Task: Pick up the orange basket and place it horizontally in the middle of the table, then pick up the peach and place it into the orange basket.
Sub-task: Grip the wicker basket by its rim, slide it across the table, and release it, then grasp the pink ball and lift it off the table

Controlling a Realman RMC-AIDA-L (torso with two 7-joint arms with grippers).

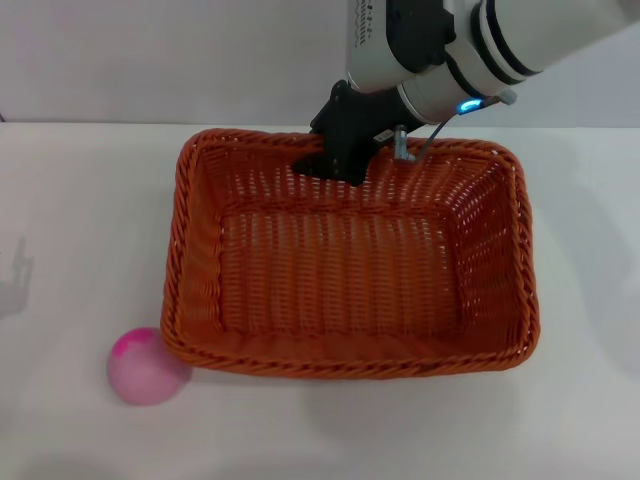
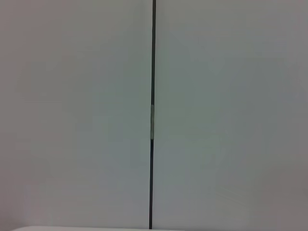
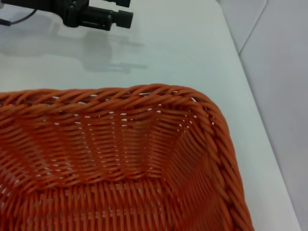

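Sitting lengthwise mid-table (image 1: 580, 420), the orange basket (image 1: 350, 270) looks placed; right gripper (image 1: 335, 165) pinches its far rim; the peach (image 1: 147, 366) waits outside, near-left.

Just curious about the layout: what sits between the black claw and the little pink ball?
In the head view, the right claw grips the far rim of the orange woven wicker basket; its empty interior lies between it and the pink peach.

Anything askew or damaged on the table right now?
Nothing stands out. The orange basket sits flat and roughly square on the table, weave intact, with the right gripper at its far rim. The peach rests outside its near-left corner.
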